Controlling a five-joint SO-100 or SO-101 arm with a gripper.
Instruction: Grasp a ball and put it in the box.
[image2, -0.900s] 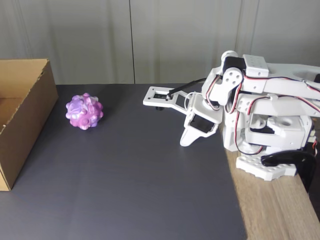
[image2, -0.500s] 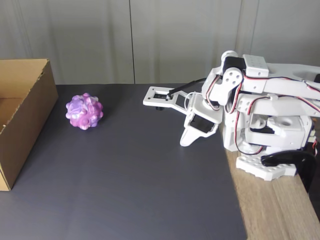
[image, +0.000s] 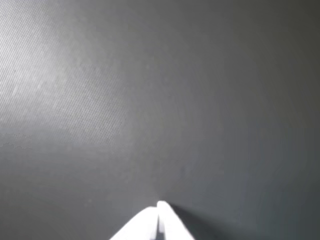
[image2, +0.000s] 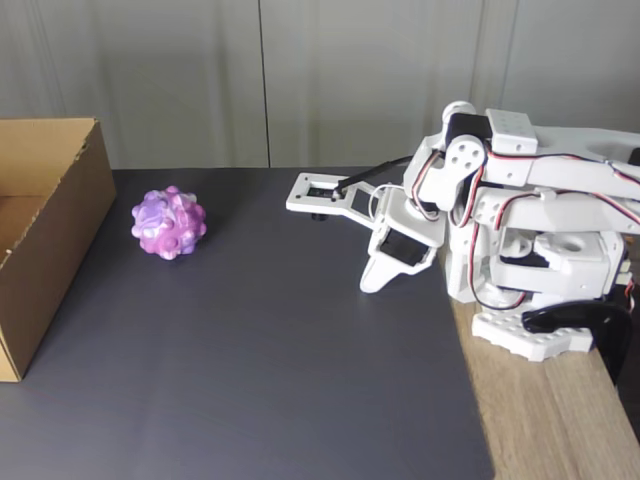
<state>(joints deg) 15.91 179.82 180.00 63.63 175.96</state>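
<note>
Purple ball (image2: 168, 223) well left of clenched tool (image2: 369, 284), beside box (image2: 60, 215)

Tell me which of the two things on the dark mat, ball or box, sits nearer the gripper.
The ball: the purple knobbly one lies between the gripper and the cardboard box at the left edge.

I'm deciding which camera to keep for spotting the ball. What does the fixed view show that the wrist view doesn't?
The fixed view alone has the ball resting on the dark mat, the box at the left edge, the folded arm and the wooden tabletop. The wrist view alone shows the gripper fingertips pressed together, close above the mat. Both share the mat and the gripper.
</note>
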